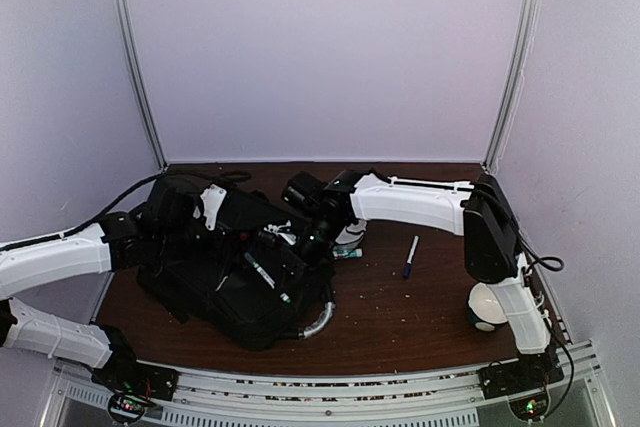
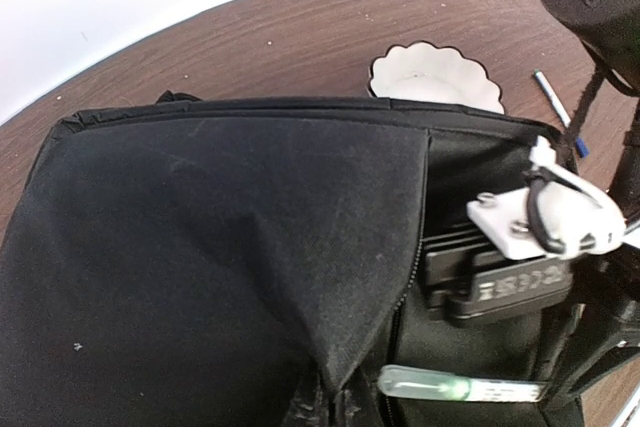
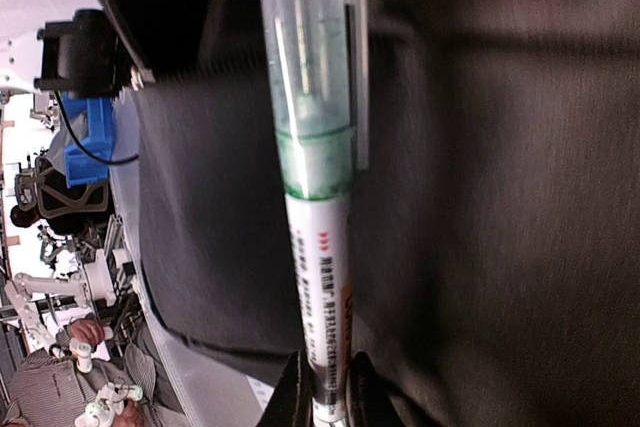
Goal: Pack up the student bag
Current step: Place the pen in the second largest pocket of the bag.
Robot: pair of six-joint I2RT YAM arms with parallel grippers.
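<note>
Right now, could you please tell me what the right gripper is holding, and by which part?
The right gripper holds a green-capped marker by the tail end of its white barrel, opposite the cap, with the student bag behind it.

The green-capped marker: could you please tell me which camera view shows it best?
Right wrist: the marker fills the frame, cap and printed barrel clear, in the right end effector. Left wrist shows it small at the bottom edge; top external, a sliver on the student bag.

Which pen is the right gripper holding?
The green-capped marker against the student bag, pinched at its tail; the blue-and-white pen lies untouched on the table.
</note>
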